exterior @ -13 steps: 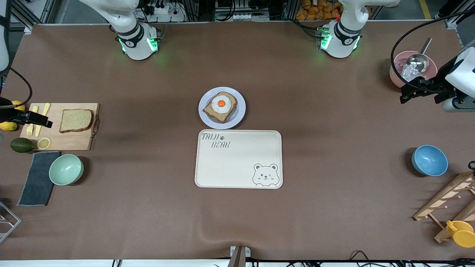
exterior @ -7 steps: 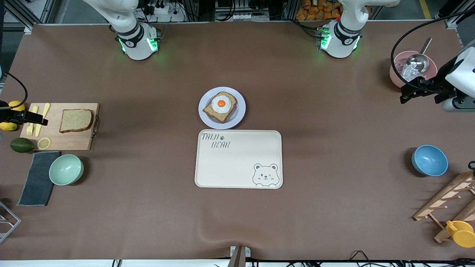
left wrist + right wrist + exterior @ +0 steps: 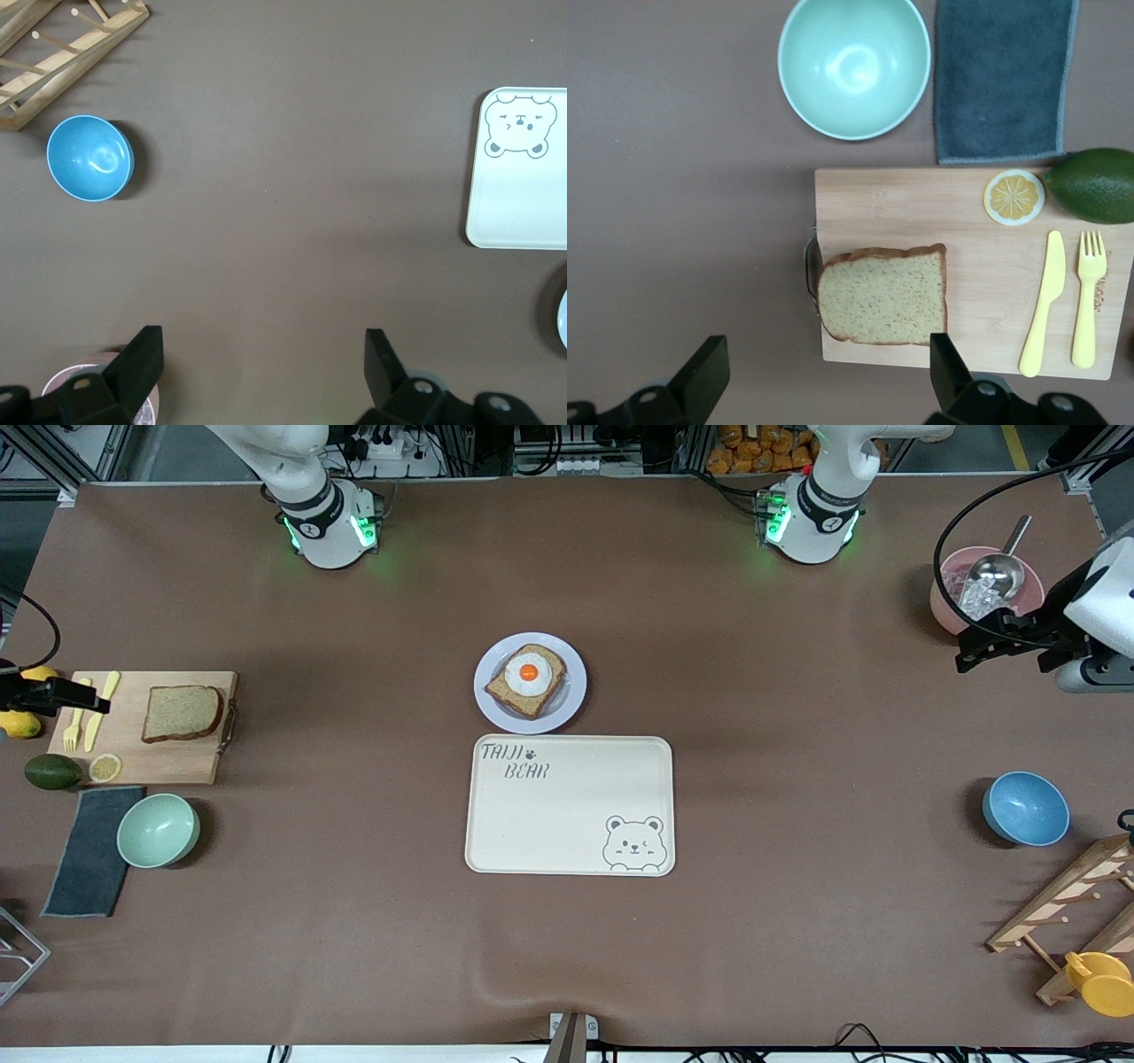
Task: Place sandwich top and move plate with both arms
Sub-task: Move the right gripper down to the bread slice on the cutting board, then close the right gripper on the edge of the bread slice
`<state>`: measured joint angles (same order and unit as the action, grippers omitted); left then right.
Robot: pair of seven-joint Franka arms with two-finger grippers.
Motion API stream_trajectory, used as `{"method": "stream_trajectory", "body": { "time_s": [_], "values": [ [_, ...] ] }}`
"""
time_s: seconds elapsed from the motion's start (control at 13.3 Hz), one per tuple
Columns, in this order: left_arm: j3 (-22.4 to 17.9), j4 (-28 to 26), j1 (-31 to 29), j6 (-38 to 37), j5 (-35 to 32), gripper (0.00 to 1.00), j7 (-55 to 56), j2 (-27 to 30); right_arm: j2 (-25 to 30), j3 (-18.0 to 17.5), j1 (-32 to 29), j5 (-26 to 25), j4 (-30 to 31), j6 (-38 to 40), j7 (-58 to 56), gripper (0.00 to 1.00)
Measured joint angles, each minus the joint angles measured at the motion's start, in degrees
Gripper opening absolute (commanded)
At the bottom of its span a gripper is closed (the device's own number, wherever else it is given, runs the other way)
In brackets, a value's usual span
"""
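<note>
Both of our grippers stand wide open and empty. Our right gripper hangs over the cutting board, beside the sandwich top at that board's middle. Our left gripper waits by the pink cup. At the table's centre the plate carries egg toast, with the tray just beside it. A yellow knife and fork lie near the slice but clear of it.

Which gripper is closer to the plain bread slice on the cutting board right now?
Right. The right gripper hangs open over the cutting board beside the sandwich top. The left gripper waits open at the table's left-arm end, by the pink cup.
</note>
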<state>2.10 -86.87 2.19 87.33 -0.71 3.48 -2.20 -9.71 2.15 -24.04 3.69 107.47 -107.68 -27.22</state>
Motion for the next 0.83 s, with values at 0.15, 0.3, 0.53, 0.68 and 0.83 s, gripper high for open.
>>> {"method": "stream_trajectory", "body": {
  "time_s": [0.15,0.3,0.53,0.68,0.83],
  "values": [
    [0.00,0.00,0.00,0.00,0.00,1.00,0.00,0.00,-0.28,0.01,-1.07,0.37,1.79,-1.66,-2.06,1.00],
    [0.00,0.00,0.00,0.00,0.00,1.00,0.00,0.00,-1.34,0.00,-2.24,1.05,3.76,-4.71,-5.66,1.00],
    [0.00,0.00,0.00,0.00,0.00,1.00,0.00,0.00,-4.42,0.02,-4.44,1.66,4.76,-7.17,-10.96,1.00],
    [-0.01,0.00,-0.02,0.00,0.00,1.00,0.00,0.00,-6.41,0.02,-5.28,1.74,4.77,-8.53,-12.39,1.00],
    [-0.04,0.00,-0.04,0.00,0.00,1.00,0.00,0.00,-8.14,0.01,-5.76,1.75,4.79,-9.58,-13.13,1.00]
  ]
}}
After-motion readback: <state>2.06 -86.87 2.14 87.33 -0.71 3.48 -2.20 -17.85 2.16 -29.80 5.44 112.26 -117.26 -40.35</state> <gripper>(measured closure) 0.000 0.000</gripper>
